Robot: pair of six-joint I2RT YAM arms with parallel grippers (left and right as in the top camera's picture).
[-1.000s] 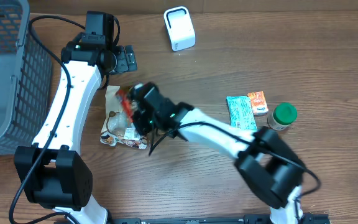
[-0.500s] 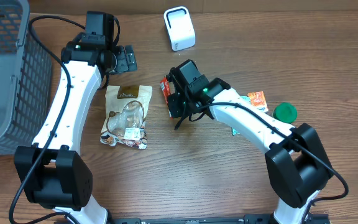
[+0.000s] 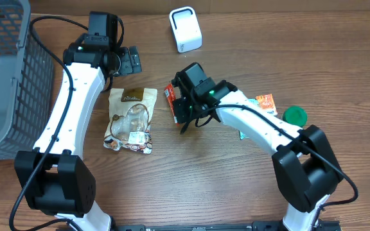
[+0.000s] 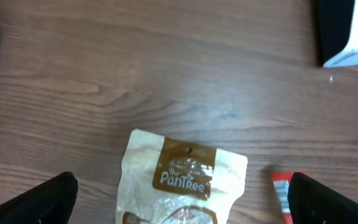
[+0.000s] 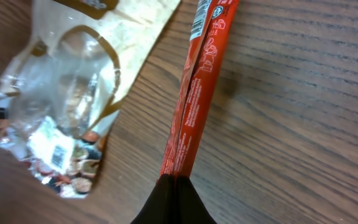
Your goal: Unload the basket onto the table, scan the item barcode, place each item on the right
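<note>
a: well, anything in the basket [image 3: 40, 70], far left of the scanner [image 3: 185, 29]?
b: can't tell from above. the snack bag [image 3: 130, 119], lower left of the scanner, shows snacks through its clear window.
a: and the red packet [image 5: 194, 93]?
b: clamped edge-on in the right claw [image 5: 174, 186]. a second ago it was over that bag; now it's nearer the scanner, below it. left claw [image 3: 135, 61] is spread wide, holding nothing.

You have bare desk [image 3: 249, 58] from the red packet [image 3: 170, 95] in the right pincer [image 5: 176, 186] up to the white scanner [image 3: 185, 29]. The snack bag [image 3: 131, 120], left arm [image 3: 76, 96] and grey basket [image 3: 5, 38] block the left; an orange packet [image 3: 266, 104] and green-lidded jar [image 3: 295, 115] block the right.
</note>
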